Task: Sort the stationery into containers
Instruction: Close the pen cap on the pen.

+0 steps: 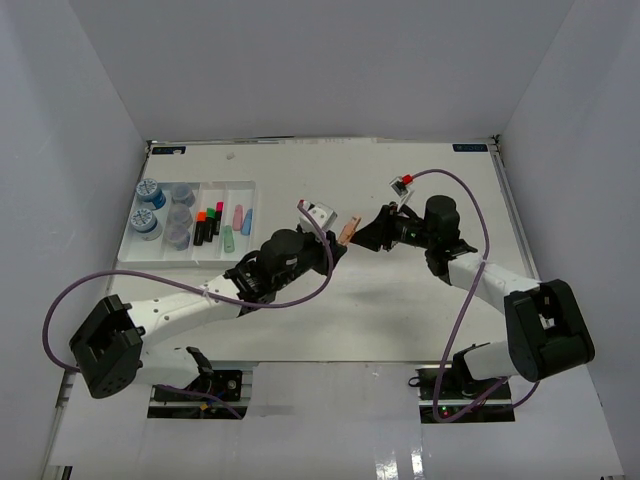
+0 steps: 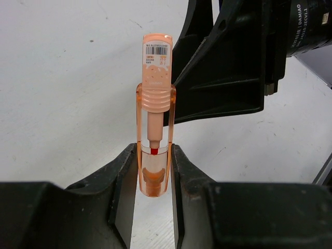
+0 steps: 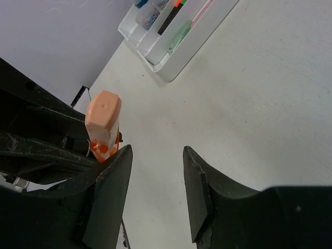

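Clamping the orange marker (image 2: 155,93), its barcode (image 2: 156,49) seen only by wrist, left hand (image 2: 154,155) faces gaping right hand (image 3: 155,155)

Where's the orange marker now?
The orange marker is mid-table in the top view, clamped in the left gripper, beside the open right gripper, right of the tray.
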Tool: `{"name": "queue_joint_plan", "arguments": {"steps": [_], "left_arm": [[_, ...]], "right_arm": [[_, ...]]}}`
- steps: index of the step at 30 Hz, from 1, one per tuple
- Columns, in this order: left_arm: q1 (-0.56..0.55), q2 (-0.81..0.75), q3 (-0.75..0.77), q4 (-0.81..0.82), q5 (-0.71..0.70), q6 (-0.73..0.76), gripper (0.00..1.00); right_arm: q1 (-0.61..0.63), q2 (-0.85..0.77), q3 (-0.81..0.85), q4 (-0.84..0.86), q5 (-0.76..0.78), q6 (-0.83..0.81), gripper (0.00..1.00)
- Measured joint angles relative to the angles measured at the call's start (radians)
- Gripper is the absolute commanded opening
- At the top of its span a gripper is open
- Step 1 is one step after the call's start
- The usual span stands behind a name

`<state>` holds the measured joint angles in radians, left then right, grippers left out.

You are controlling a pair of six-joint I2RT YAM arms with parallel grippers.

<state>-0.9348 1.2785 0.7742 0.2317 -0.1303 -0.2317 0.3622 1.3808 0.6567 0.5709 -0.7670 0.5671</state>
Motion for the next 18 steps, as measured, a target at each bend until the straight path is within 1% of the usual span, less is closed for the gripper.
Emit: {"name": "queue_joint_plan", "arguments": {"steps": [5,8,11,14,16,18], "left_arm": [[0.0,-0.006,-0.023,0.05,0.0,0.016,0.32],[0.0,-0.026,-0.056,0.095,0.0,0.031,0.32],[0.003,-0.05,-0.092,0.14,0.0,0.055,0.31],[0.003,-0.074,-0.124,0.179,0.0,0.079,0.25],[0.003,-0.091,-0.15,0.208,0.0,0.1,0.22],[0.003,-0.106,-0.172,0.225,0.0,0.123,0.22]], "right_arm": [[0.0,-0.016,0.003,-0.01,0.0,-0.006,0.5],[0.0,-0.027,0.017,-0.06,0.006,-0.033,0.5],[0.0,-0.059,0.041,-0.141,0.03,-0.085,0.51],[-0.001,-0.102,0.072,-0.235,0.066,-0.138,0.53],[-0.002,-0.129,0.1,-0.305,0.092,-0.177,0.56],[-0.003,-0.147,0.132,-0.374,0.116,-0.21,0.57]]}}
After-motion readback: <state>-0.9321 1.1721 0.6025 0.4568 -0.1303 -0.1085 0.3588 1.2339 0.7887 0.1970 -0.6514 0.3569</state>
